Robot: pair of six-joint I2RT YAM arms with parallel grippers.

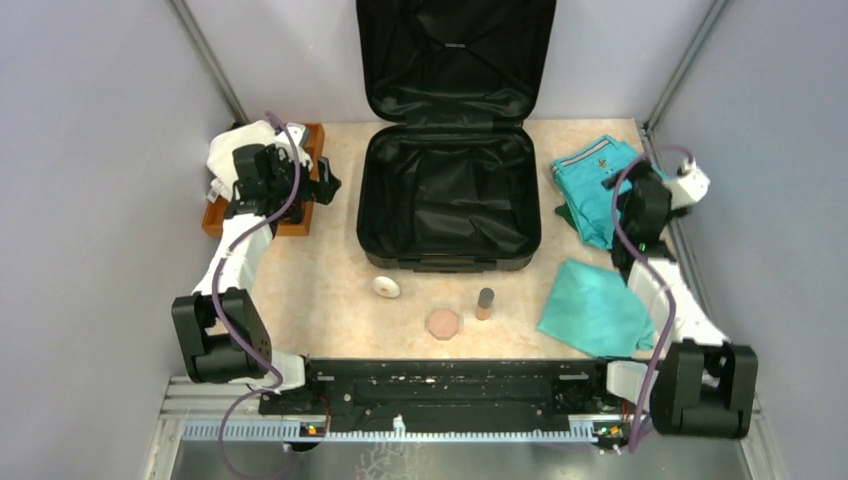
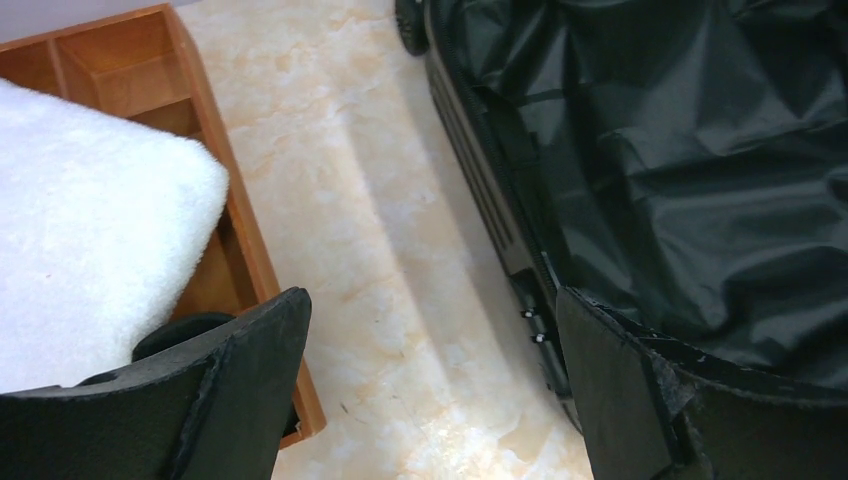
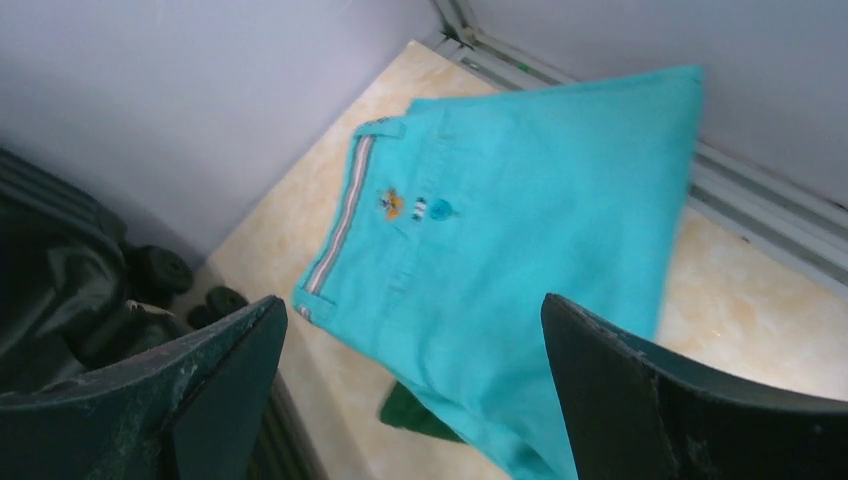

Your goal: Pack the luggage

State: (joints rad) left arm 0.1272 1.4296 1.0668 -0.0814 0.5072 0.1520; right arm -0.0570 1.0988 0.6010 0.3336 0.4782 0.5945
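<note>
Near edge: a black mounting rail point(image 1: 450, 385) runs along the near side, with an arm base at each end.
Bench: a beige marble-patterned bench point(image 1: 330, 300) carries everything else.
Small items: a white round puck point(image 1: 387, 287), a pink octagonal disc point(image 1: 442, 323) and a small brown cylinder with a dark cap point(image 1: 485, 302) sit apart from one another, just near of the luggage.
Luggage: the large black hard-shell suitcase point(image 1: 450, 200) lies open at the middle-far part of the bench. Its base is flat with the black fabric lining showing. Its lid stands upright against the far wall.
Left side: a brown wooden tray point(image 1: 215, 215) holds a folded white towel point(image 1: 235, 150).
Left fingers: the left fingers point(image 1: 322, 186) are spread wide and released, grasping nothing. They hang over the bare strip between the tray and the suitcase's left wall.
Right side: folded teal trousers point(image 1: 600, 175) lie at the far right, over a dark green item point(image 1: 565, 213). A teal cloth point(image 1: 595, 310) lies nearer, apart from them.
Right fingers: the right fingers point(image 1: 636, 205) are spread wide and released, grasping nothing, above the trousers.
</note>
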